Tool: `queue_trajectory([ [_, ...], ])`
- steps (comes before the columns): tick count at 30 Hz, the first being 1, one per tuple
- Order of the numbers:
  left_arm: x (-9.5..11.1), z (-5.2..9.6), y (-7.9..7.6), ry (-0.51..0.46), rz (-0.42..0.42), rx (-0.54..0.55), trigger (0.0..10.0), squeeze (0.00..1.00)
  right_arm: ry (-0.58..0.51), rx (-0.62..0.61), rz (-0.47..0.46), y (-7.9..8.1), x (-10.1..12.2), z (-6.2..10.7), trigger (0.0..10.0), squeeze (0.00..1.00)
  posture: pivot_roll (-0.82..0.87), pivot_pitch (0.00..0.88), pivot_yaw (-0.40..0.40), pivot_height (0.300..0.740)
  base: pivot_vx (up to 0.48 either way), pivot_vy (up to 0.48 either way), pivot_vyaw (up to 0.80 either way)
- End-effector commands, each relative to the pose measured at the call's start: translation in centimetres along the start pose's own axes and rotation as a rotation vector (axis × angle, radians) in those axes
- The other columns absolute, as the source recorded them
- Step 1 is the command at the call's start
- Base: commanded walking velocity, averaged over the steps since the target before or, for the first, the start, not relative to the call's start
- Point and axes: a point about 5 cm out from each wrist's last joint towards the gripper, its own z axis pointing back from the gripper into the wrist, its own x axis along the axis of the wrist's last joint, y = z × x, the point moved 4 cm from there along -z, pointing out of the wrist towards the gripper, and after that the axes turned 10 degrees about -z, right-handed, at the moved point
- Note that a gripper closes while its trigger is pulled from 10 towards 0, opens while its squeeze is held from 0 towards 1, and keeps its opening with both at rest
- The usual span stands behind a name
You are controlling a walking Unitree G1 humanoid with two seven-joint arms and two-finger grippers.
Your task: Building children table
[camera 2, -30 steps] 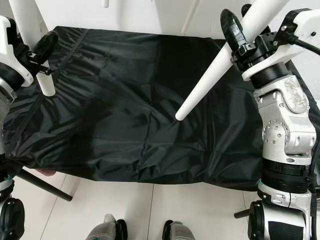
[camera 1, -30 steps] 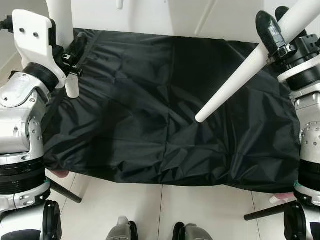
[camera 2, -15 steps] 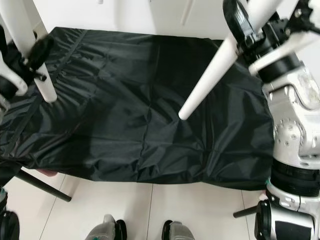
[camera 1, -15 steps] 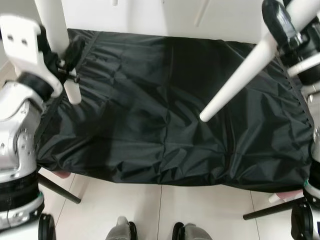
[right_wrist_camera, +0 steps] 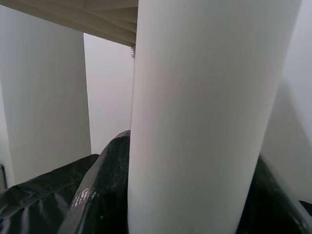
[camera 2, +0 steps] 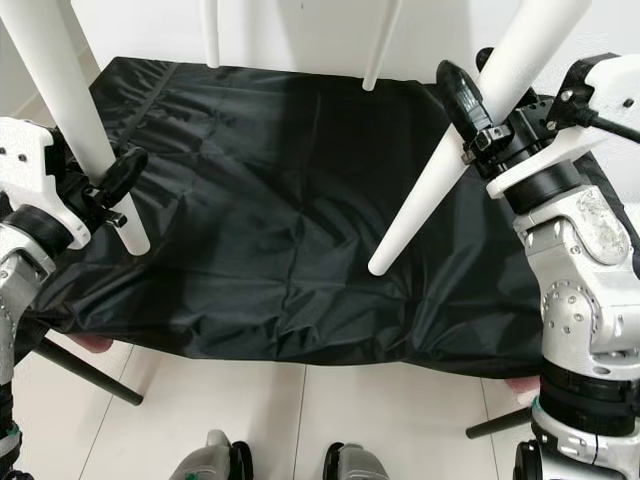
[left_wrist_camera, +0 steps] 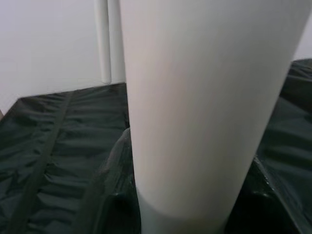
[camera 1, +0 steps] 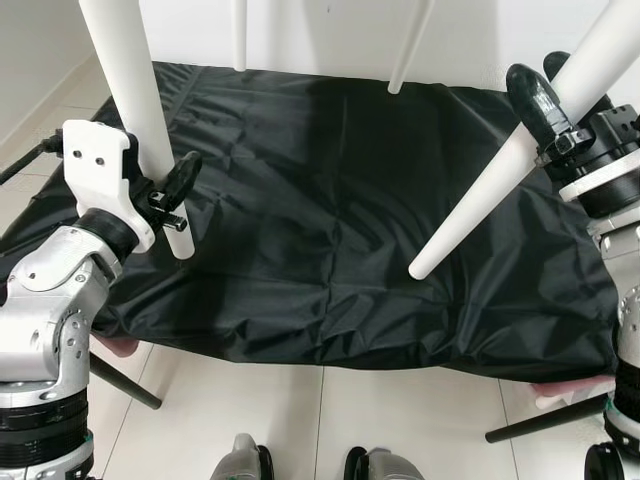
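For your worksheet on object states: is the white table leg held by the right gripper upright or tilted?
Tilted. The white table leg in the right gripper slants diagonally, its free end lowest, over the black cloth.

The middle of the black cloth point(camera 1: 330, 200) is open, with wide room between the two near white table legs point(camera 1: 140, 110) point(camera 1: 510, 170). Two more thin white legs point(camera 1: 239, 35) point(camera 1: 410, 45) hang at the far edge with a gap between them.
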Motion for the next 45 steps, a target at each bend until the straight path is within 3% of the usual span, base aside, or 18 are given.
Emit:
queue_trajectory([
  [1,1.6,-0.4,-3.4,-0.1,-0.017,-0.235,10.0,0.0,-0.072,0.091,0.042,1.9,1.5,0.0,5.0,0.0,-0.16,0.089,-0.028,0.74,0.0,0.0,0.0],
  [2,1.6,-0.4,-3.4,-0.1,-0.017,-0.235,10.0,0.0,-0.072,0.091,0.042,1.9,1.5,0.0,5.0,0.0,-0.16,0.089,-0.028,0.74,0.0,0.0,0.0],
  [3,0.9,-0.4,-3.7,-0.084,-0.002,-0.248,10.0,0.0,-0.054,0.09,0.044,1.8,1.1,0.2,10.0,0.0,-0.16,0.089,-0.028,0.74,0.0,0.0,0.0],
  [9,-1.5,-0.7,-4.1,-0.012,0.01,-0.264,10.0,0.0,0.003,0.112,0.02,1.8,-0.3,0.4,10.0,0.0,-0.17,0.096,-0.046,0.74,0.0,0.0,0.0],
  [16,-2.6,-0.4,-4.8,0.015,0.04,-0.282,10.0,0.0,0.034,0.139,-0.008,2.2,-1.1,0.2,10.0,0.0,-0.16,0.104,-0.073,0.74,0.0,0.0,0.0],
  [17,-2.8,-0.3,-4.7,0.02,0.046,-0.281,10.0,0.09,0.042,0.144,-0.014,2.3,-1.3,0.2,10.0,0.05,-0.16,0.1,-0.078,0.74,0.0,0.0,0.0],
  [18,-2.8,-0.3,-4.7,0.02,0.046,-0.281,10.0,0.09,0.042,0.144,-0.014,2.3,-1.3,0.2,10.0,0.05,-0.16,0.1,-0.078,0.74,0.0,0.0,0.0],
  [19,-2.8,-0.1,-4.7,0.022,0.049,-0.281,10.0,0.31,0.047,0.149,-0.018,2.3,-1.5,0.2,10.0,0.37,-0.16,0.1,-0.078,0.74,0.0,0.0,0.0],
  [20,-2.8,0.0,-4.7,0.02,0.055,-0.277,10.0,1.0,0.052,0.155,-0.024,2.4,-1.6,0.2,10.0,1.0,-0.15,0.102,-0.084,0.74,0.0,0.0,0.0],
  [31,-2.3,0.9,-3.2,-0.015,0.076,-0.276,10.0,1.0,0.064,0.222,-0.061,2.9,-2.2,-0.4,10.0,1.0,-0.14,0.101,-0.1,0.74,0.0,0.0,0.0],
  [37,-1.1,1.4,-2.0,-0.072,0.012,-0.282,10.0,1.0,0.068,0.247,-0.013,3.0,-2.9,-0.2,10.0,1.0,-0.13,0.093,-0.094,0.74,0.0,0.0,0.0],
  [38,-0.8,1.4,-1.9,-0.081,0.008,-0.282,10.0,0.42,0.07,0.25,-0.009,3.1,-3.0,-0.1,10.0,1.0,-0.12,0.094,-0.092,0.74,0.0,0.0,0.0],
  [39,-0.8,1.4,-1.9,-0.08,0.012,-0.283,10.0,0.0,0.069,0.246,-0.001,3.1,-3.2,0.0,10.0,0.0,-0.12,0.094,-0.09,0.74,0.0,0.0,0.0],
  [45,-0.8,1.6,-2.3,-0.078,-0.027,-0.306,10.0,0.0,0.059,0.199,0.033,2.8,-3.7,0.7,10.0,0.0,-0.12,0.091,-0.073,0.74,0.0,0.0,0.0],
])
